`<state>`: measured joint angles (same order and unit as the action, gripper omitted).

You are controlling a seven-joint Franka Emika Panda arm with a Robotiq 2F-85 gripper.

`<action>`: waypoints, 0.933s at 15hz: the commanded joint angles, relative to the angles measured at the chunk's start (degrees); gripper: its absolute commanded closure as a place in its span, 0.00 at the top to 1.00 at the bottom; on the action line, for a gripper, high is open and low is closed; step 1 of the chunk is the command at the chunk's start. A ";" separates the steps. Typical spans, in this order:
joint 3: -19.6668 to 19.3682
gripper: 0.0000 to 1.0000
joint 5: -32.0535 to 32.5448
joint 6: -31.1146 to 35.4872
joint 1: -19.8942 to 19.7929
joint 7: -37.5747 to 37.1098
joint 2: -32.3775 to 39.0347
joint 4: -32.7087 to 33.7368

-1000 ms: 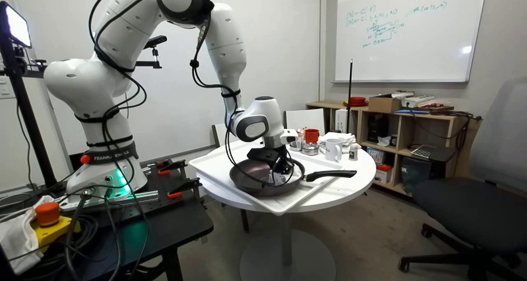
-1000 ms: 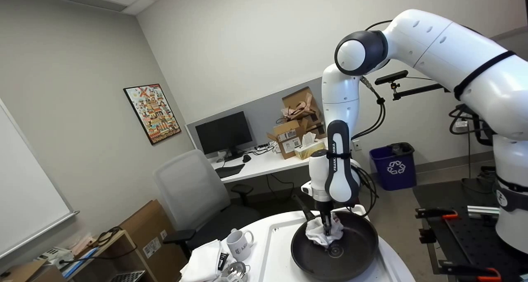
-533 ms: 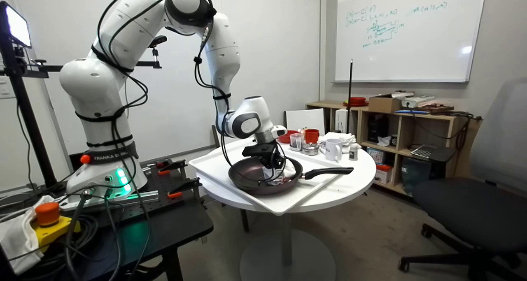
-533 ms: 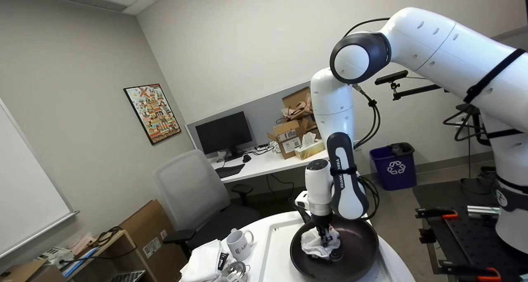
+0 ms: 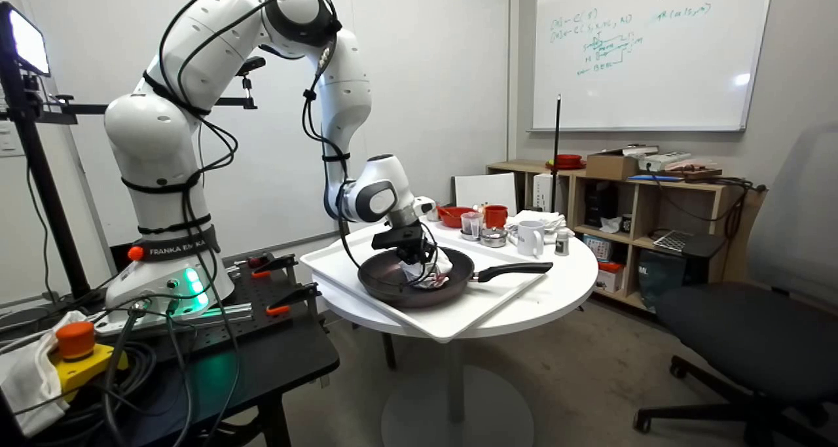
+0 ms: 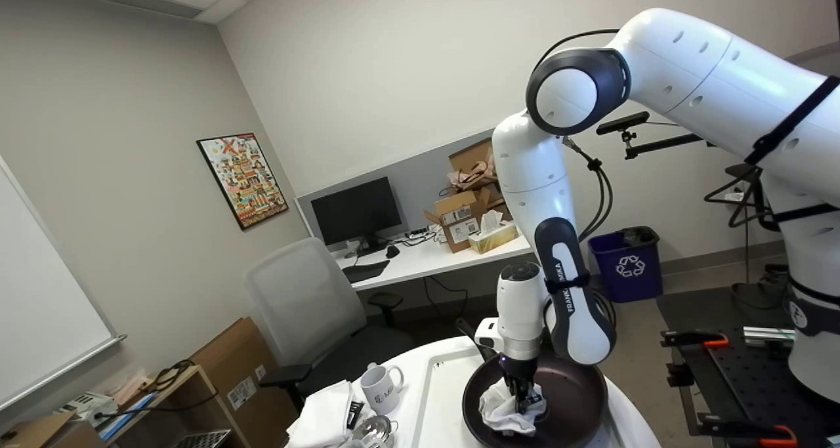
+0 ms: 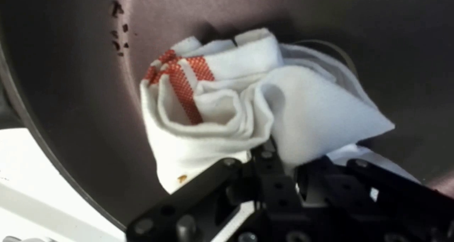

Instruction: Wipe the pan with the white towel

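The dark pan (image 5: 383, 282) lies on a white tray, its long black handle (image 5: 514, 270) reaching out over the tray's edge. Inside it is the white towel (image 6: 499, 405), bunched up; the wrist view shows the towel (image 7: 312, 107) with red-orange stripes and a small brown spot. My gripper (image 7: 289, 157) points down into the pan, shut on a fold of the towel. In an exterior view the gripper (image 6: 523, 402) is pressed low among the folds, so its fingertips are hidden. Several dark specks (image 7: 116, 45) show on the pan near the curve of its wall.
Around the pan runs the raised rim of the tray (image 5: 481, 319) on a round white table (image 5: 576, 273). Beyond stand a white mug (image 5: 530, 239), a red mug (image 5: 495, 216), a red bowl (image 5: 453, 216), a glass (image 5: 471, 226) and a pile of white cloth (image 6: 325, 415).
My gripper has moved with the towel across the pan, leftward in an exterior view, toward the robot's base. The pan and its handle have slid slightly the same way.
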<state>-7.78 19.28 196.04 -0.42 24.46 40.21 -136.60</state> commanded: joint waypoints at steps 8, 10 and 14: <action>3.51 0.03 13.52 3.03 -5.90 6.40 0.98 -9.34; 1.78 0.03 13.18 2.21 -5.29 6.37 0.02 -10.29; -3.06 0.03 8.80 0.92 -2.05 5.83 -2.38 -11.56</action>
<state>-6.46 31.29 198.88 -4.85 29.29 36.27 -146.47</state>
